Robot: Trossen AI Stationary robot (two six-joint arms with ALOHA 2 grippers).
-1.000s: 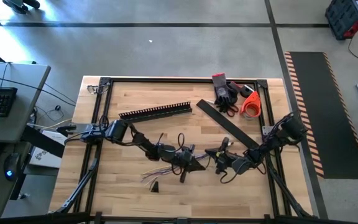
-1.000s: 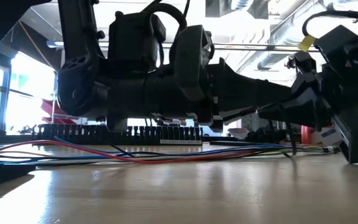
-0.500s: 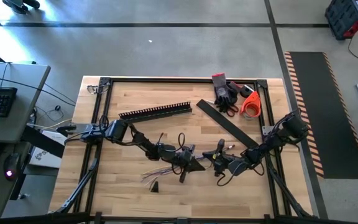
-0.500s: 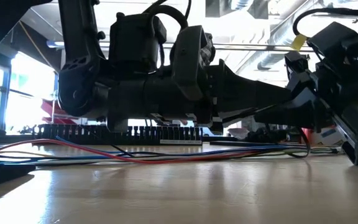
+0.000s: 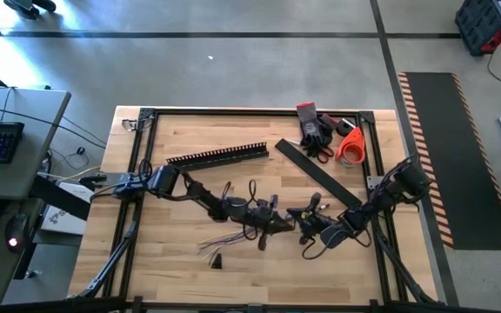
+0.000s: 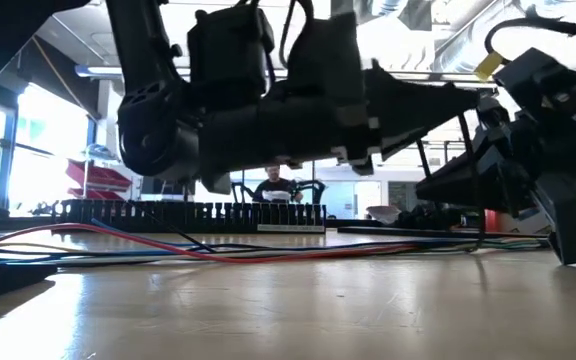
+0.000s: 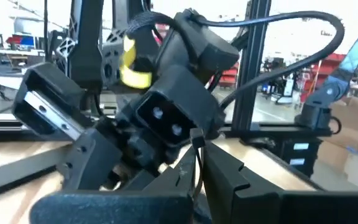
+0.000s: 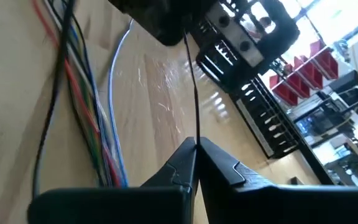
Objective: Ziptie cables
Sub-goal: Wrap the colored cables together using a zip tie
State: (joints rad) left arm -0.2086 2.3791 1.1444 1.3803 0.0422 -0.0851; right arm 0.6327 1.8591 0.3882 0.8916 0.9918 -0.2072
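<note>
Multicoloured cables [image 8: 86,106] — beside right jaws

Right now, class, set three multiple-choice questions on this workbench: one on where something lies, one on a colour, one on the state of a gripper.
1. Where is the tape roll?
A. Among the cables
B. Beside the gloves
C. On the toothed rail

2. What colour is the tape roll?
A. Orange
B. Green
C. White

3. What is the right gripper doing?
A. Wide open above the gloves
B. Shut on the tape roll
C. Shut on a thin black strand

Answers:
1. B: the tape roll lies next to the gloves near a table corner.
2. A: it shows bright orange against the wood.
3. C: the right gripper pinches the thin black strand, with the left gripper close opposite.
</note>
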